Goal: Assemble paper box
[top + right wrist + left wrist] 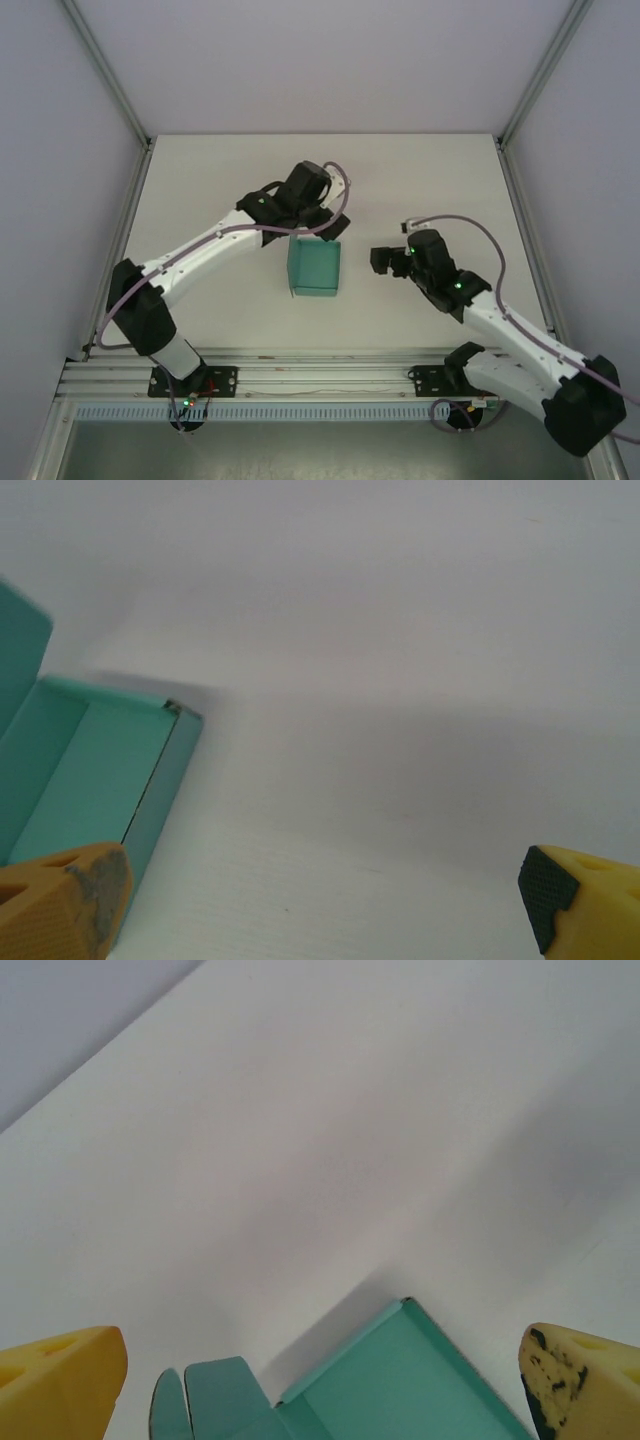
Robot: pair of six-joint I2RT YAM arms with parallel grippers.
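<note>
The left arm (200, 255) and the right arm (510, 330) are built alike: smooth white tube links joined by chunky black joint housings, each bolted down on a flat black base plate (195, 380). A pale lilac cable (112, 300) loops along each arm. Small green lights (457, 285) glow on the black housings. The black left gripper (318, 230) ends in yellow wedge-shaped fingertips (60, 1385), one smudged with black. The black right gripper (378, 260) has orange-yellow fingertips (60, 900), one with a worn grey patch, the other faced with a black knurled pad (545, 890).
</note>
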